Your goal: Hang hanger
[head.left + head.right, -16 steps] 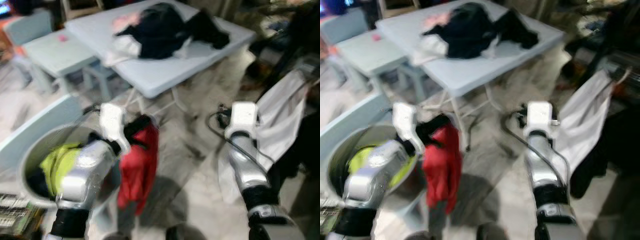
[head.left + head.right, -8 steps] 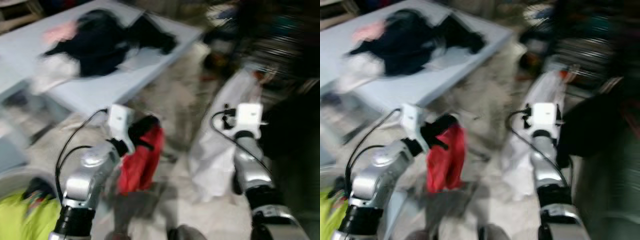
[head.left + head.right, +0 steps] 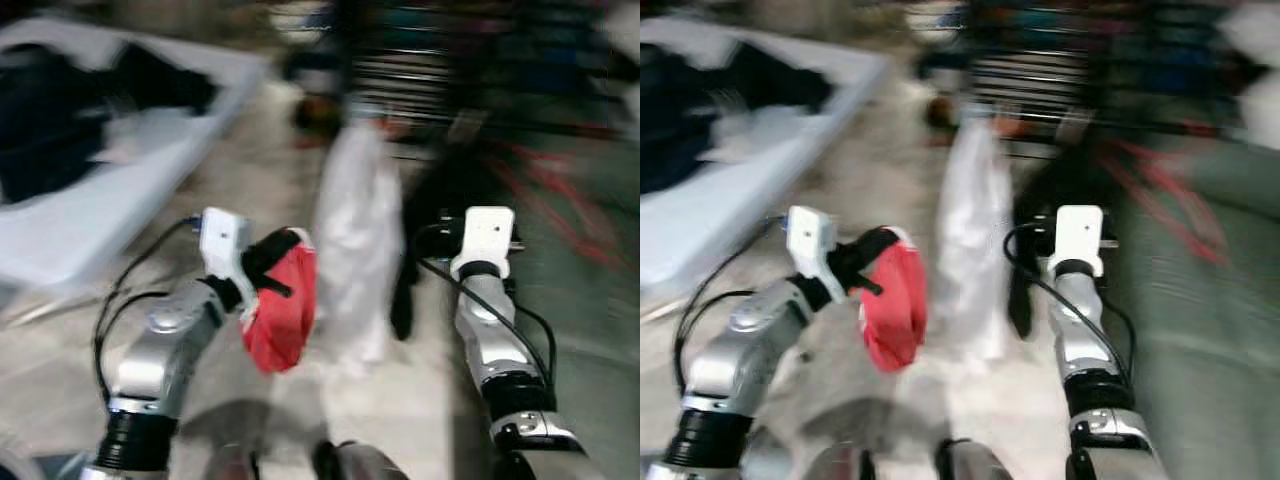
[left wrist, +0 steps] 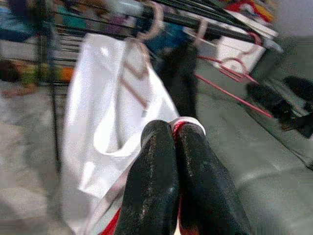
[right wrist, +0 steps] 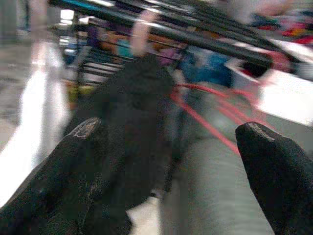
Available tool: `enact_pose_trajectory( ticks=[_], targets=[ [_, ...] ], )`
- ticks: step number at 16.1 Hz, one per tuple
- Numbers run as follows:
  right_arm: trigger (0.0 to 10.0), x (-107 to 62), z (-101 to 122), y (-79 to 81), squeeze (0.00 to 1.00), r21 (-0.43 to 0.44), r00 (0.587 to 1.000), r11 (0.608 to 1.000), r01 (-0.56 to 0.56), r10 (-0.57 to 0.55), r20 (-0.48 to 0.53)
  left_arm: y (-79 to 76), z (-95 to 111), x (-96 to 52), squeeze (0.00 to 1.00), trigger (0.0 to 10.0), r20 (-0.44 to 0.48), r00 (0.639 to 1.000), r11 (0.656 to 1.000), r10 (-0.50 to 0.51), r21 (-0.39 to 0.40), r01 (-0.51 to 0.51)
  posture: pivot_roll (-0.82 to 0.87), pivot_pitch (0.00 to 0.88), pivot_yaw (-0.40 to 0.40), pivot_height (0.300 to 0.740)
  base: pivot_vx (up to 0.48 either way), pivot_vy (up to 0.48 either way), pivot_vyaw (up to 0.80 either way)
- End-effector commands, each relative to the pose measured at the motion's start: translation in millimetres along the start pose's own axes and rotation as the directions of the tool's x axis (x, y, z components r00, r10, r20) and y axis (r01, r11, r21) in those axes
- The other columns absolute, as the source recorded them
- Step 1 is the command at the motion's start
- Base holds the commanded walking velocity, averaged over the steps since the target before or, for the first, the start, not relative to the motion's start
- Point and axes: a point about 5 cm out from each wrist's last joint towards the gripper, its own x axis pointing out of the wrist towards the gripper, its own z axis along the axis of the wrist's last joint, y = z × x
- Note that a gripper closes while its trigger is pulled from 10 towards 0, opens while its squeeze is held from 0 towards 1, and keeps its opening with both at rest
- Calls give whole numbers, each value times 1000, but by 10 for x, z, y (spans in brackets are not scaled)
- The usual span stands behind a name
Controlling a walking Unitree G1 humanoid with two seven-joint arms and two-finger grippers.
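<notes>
The head views are blurred. The left gripper (image 3: pixel 285 262) is raised in front of the robot on the left, its two black fingers (image 4: pixel 161 186) pressed together on the top of a red garment (image 3: pixel 282 315), pinching what looks like a white-edged collar or hanger top; whether a hanger sits inside the cloth cannot be told. The red garment hangs down from the fingers, clear of the pale stone floor (image 3: pixel 240 180).

The right gripper (image 5: pixel 171 166) is held up on the right at about the same height, its two black fingertips (image 5: pixel 85 128) spread wide apart with nothing between them.

Ahead of both arms, farther off, a dark metal clothes rail (image 4: pixel 205 27) runs across the scene. A long white garment (image 3: pixel 355 250) hangs from it on a pale pink hanger (image 4: pixel 146 19), just right of the red garment. Beside it to the right hangs a black garment (image 5: pixel 132 122), directly ahead of the right gripper. A thin red empty hanger hangs farther right along the rail. A grey upholstered sofa (image 3: pixel 1210 300) lies at the right, under the rail's end.

At the far left stands a light blue table (image 3: pixel 110 200) with dark clothes (image 3: pixel 50 130) heaped on it.
</notes>
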Motion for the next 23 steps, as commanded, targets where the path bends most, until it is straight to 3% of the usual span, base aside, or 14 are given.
enact_pose_trajectory(
  ticks=[1, 2, 7, 10, 19, 23],
  targets=[
    [10000, -12, 9, -9, 0, 0, 1000, 1000, -5, 5, 6, 31, 27, -12, 0, 10000, 23, 1000, 1000, 9, 1, -9, 24, 60, -43, 740, 0, 0, -800],
    [10000, -37, -16, -66, 0, -24, 1000, 1000, -12, 12, 7, 177, -64, -98, 0, 10000, 0, 998, 998, 68, 6, -68, 19, 56, -39, 740, 0, 0, -800],
    [10000, -81, -83, -249, 0, -70, 1000, 998, -5, 5, -1, 349, -172, -201, 0, 10000, -28, 990, 990, 137, -9, -137, 14, 53, -39, 740, 54, 0, -800],
    [10000, -94, -71, -224, 0, -58, 1000, 998, -24, 24, 6, 367, -176, -188, 0, 10000, -20, 990, 990, 139, -9, -139, 9, 50, -40, 740, 310, 326, -717],
    [10000, -130, -66, -139, 0, -49, 999, 998, -50, 50, 6, 415, -190, -182, 0, 10000, -31, 988, 989, 151, 2, -151, 7, 59, -38, 740, 283, 387, 0],
    [10000, -108, -30, -68, 0, -41, 998, 998, -55, 56, 10, 344, -104, -119, 0, 10000, -62, 996, 992, 59, 113, -52, 8, 72, -39, 740, 128, 413, 0]
  ],
)
